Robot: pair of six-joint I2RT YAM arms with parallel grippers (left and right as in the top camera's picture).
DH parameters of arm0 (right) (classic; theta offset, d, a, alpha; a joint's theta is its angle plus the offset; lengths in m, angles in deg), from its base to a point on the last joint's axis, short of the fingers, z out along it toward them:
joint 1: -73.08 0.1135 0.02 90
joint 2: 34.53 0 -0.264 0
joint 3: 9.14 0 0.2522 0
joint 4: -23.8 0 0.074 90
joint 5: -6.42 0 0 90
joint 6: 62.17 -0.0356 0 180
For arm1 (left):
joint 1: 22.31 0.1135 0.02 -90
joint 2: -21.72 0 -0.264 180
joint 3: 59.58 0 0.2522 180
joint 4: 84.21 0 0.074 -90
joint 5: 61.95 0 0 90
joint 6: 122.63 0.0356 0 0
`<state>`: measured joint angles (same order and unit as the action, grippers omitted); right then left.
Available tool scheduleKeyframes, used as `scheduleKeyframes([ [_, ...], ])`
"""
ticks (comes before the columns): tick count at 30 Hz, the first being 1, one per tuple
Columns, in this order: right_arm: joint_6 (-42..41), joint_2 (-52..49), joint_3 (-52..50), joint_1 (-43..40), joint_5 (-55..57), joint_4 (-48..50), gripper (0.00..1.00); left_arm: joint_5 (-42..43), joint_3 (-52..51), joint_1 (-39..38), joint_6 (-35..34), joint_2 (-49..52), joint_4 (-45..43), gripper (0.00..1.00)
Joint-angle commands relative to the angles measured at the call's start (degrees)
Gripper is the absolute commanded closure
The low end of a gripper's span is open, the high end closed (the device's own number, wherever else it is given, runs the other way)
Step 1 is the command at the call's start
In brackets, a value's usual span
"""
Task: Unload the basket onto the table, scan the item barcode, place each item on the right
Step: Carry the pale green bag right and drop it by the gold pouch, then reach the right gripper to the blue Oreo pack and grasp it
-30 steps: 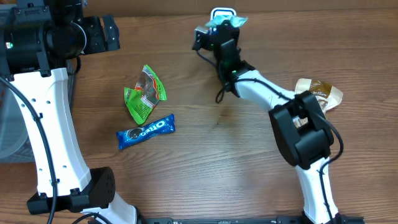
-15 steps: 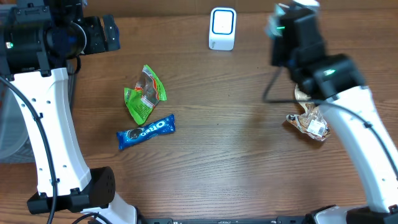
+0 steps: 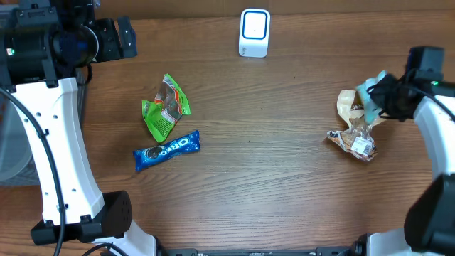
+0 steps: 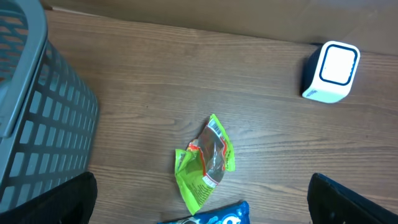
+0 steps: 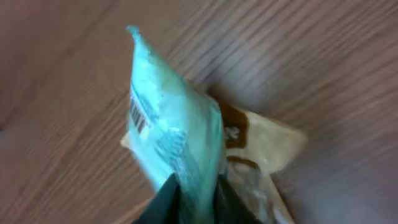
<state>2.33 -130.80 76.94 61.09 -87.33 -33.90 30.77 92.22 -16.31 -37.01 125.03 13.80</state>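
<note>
Landmark: white scanner [image 3: 254, 32] at the counter's [image 3: 284, 178] far edge.
Item: teal packet [image 5: 174, 137], well right of scanner, lower end hidden; barcode [image 5: 138, 112] blurred.
Right side: right end effector [image 5: 196, 200] pinches the packet.
Left side: left end effector [image 4: 202, 208] wide, fingertips cut off by the frame.

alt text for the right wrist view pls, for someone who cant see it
A teal packet, its barcode showing near one edge, stands pinched between the dark fingers of the right gripper at the bottom of the frame. Behind it a tan wrapper lies on the wooden table; the picture is somewhat blurred.
</note>
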Motion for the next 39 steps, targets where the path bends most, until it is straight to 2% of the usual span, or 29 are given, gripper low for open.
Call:
scheduleKeyframes([
  [1,1.7,-3.5,-1.1,0.2,-2.8,4.2,0.76,-0.2,0.2,0.0,-0.5,0.5,-0.1,0.00],
  [2,1.7,-4.1,-1.1,0.2,-2.8,4.8,0.71,-0.2,0.2,0.0,-0.5,0.5,-0.1,0.00],
  [3,1.7,-4.7,-1.1,0.2,-2.8,5.4,0.60,-0.2,0.2,0.0,-0.5,0.5,-0.1,0.00],
  [6,1.7,-4.5,-0.9,0.2,-2.9,4.8,0.54,-0.2,0.2,0.0,-0.5,0.5,-0.1,0.00],
  [7,1.8,-4.1,0.0,0.2,-2.8,3.5,0.50,-0.2,0.2,0.0,-0.5,0.5,-0.1,0.00],
  [10,2.3,-2.1,4.6,0.6,-3.2,-1.2,0.46,-0.2,0.2,0.0,-0.5,0.5,-0.1,0.00],
  [14,4.8,0.0,12.4,3.8,-11.4,-3.7,0.45,-0.2,0.2,0.0,-0.6,0.5,-0.1,0.00],
  [16,4.7,0.0,13.3,7.7,-17.0,-0.7,0.45,-0.2,0.2,0.0,-0.6,0.5,-0.1,0.00],
  [22,2.5,-5.5,13.3,22.1,-22.3,6.1,0.46,-0.2,0.2,0.0,-0.6,0.5,-0.1,0.00],
  [31,-4.5,-14.7,13.3,42.4,-22.6,9.7,0.39,-0.2,0.2,0.0,-0.6,0.5,-0.1,0.00],
  [34,-7.8,-18.3,13.3,45.4,-22.5,11.8,0.39,-0.2,0.2,0.0,-0.5,0.5,-0.1,0.00],
  [39,-7.8,-23.7,13.3,49.4,-23.3,16.3,0.40,-0.2,0.2,0.0,-0.5,0.5,-0.1,0.00],
])
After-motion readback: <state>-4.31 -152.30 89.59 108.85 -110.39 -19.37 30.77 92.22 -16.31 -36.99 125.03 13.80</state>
